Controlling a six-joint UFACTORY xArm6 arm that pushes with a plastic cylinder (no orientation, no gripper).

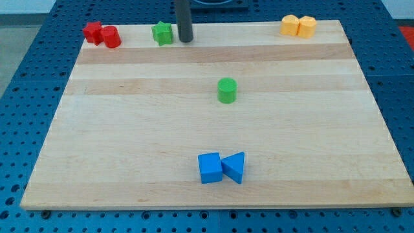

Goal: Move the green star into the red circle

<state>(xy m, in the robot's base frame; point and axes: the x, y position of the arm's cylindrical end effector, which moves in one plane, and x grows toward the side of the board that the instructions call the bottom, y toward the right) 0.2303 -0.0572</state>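
The green star [162,33] sits near the view's top edge of the wooden board, left of centre. The red circle [111,37] stands to its left, touching a red star-like block [94,32] at the top left corner. My tip [186,40] is just to the right of the green star, very close to it; I cannot tell if it touches. A gap of bare wood separates the green star from the red circle.
A green cylinder [227,90] stands near the board's middle. A blue cube [209,167] and a blue triangle [234,167] touch each other near the bottom. Two yellow blocks [297,26] sit at the top right. The wooden board [129,142] rests on a blue pegboard.
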